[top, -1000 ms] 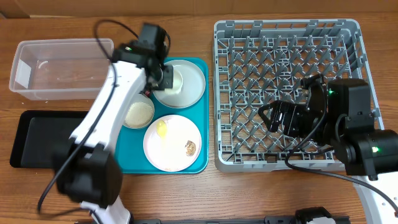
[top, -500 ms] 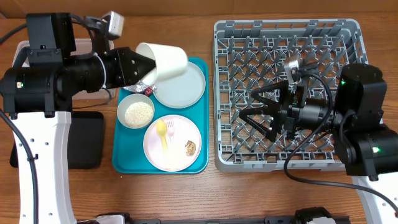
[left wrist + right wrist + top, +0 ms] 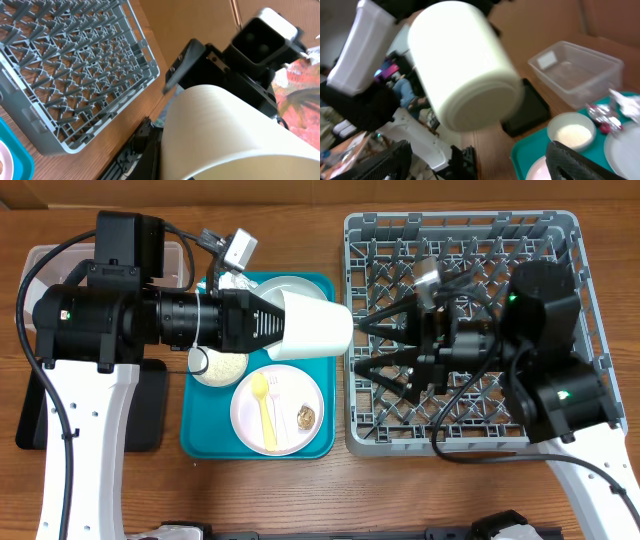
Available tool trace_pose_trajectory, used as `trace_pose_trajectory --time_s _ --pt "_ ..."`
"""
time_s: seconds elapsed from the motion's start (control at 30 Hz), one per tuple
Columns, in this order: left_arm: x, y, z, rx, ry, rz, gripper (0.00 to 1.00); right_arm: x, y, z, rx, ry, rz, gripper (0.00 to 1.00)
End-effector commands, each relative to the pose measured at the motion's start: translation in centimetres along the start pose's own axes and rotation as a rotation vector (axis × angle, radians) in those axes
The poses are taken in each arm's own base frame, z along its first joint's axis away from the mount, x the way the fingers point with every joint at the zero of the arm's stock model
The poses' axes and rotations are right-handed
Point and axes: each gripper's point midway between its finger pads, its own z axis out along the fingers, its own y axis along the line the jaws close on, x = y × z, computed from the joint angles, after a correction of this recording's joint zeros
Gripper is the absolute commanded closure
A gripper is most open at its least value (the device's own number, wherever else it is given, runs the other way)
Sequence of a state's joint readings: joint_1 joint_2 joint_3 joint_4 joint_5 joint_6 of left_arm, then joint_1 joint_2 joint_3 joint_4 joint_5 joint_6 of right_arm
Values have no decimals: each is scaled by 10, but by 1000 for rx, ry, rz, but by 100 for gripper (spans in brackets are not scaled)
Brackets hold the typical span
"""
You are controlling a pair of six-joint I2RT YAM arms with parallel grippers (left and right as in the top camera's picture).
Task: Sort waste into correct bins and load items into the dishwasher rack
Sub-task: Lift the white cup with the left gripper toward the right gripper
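The left gripper (image 3: 276,327) has its jaws pressed together on the small white cup (image 3: 312,330), gripping it at the mouth end; the fingertips themselves are hidden by the cup. The cup lies on its side in the air, base toward the other arm, above the right edge of the teal tray (image 3: 195,435) and the strip of table (image 3: 450,490) between that tray and the dishwasher rack (image 3: 460,240). The right gripper (image 3: 354,348) faces the cup with jaws spread wide, its tips just beside the base; whether they touch cannot be told; in the right wrist view the round base sits above and between the two dark fingers (image 3: 380,162).

Below, on the teal tray, the pale pinkish-white plate (image 3: 245,425) carries the slim pale-yellow utensil (image 3: 263,402) and the small brown food scrap (image 3: 307,416); the small grey bowl (image 3: 570,116) beside it holds white rice; the round grey plate (image 3: 300,288) at the far end is mostly hidden by arm and cup. The crumpled white napkin (image 3: 626,102) and the red-and-silver foil wrapper (image 3: 600,117) lie on the tray near the bowl. The clear plastic tub (image 3: 40,265) sits at the far left, the black tray (image 3: 150,415) in front of it; the left arm covers much of both.
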State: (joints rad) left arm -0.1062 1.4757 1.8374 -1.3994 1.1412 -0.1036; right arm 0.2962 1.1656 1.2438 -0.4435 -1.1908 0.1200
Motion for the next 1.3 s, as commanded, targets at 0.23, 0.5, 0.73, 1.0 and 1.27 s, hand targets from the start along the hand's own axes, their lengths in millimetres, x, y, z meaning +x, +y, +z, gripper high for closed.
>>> trace_pose_trajectory --time_s 0.23,0.5,0.73,1.0,1.27 --pt "13 -16 10 50 53 65 96 -16 33 25 -141 -18 -182 10" --pt "20 -19 19 44 87 88 96 -25 35 30 -158 -38 -170 23" --pt "23 -19 20 38 98 79 96 -31 21 33 -93 -64 -169 5" --pt "28 -10 16 -39 96 76 96 -28 -3 34 -26 -62 -111 7" --pt "26 -6 -3 -130 25 103 96 -28 -13 27 8 -64 -84 7"
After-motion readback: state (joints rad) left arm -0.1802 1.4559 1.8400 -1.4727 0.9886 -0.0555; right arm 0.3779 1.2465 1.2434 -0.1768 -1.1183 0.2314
